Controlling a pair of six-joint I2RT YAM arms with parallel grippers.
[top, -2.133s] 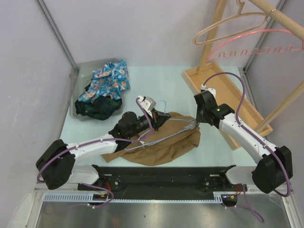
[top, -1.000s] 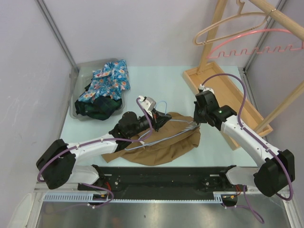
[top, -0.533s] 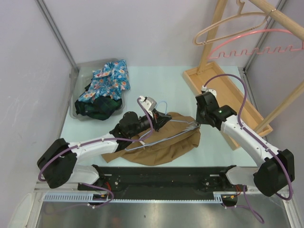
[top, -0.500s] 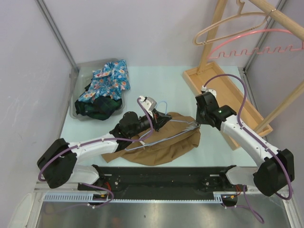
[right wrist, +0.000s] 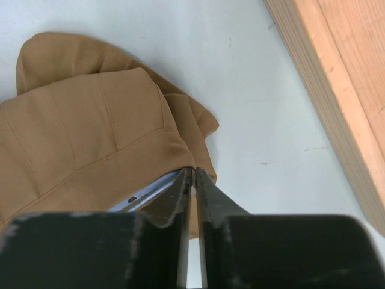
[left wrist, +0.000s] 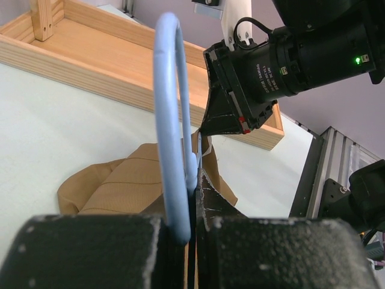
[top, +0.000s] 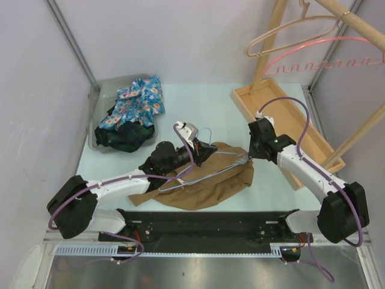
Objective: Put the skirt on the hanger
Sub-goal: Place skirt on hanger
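Note:
A tan skirt (top: 207, 183) lies bunched on the table near the front. A light blue hanger (top: 206, 133) lies across it, its thin arm running over the cloth. My left gripper (top: 201, 150) is shut on the hanger at the base of its hook; the left wrist view shows the blue hook (left wrist: 171, 120) rising from between the fingers, with the skirt (left wrist: 120, 186) beyond. My right gripper (top: 245, 159) is at the skirt's right edge. In the right wrist view it (right wrist: 191, 176) is shut on the skirt's (right wrist: 90, 138) hem, beside the hanger's arm (right wrist: 147, 195).
A grey bin (top: 96, 99) of floral and dark clothes stands at the back left. A wooden rack base (top: 283, 120) lies at the right, close to my right arm, also in the right wrist view (right wrist: 337, 78). Pink (top: 337, 60) and beige (top: 289, 33) hangers hang above it.
My right arm has shifted its wrist and elbow slightly while its gripper stays at the skirt's right edge. The left arm, hanger and skirt have hardly moved.

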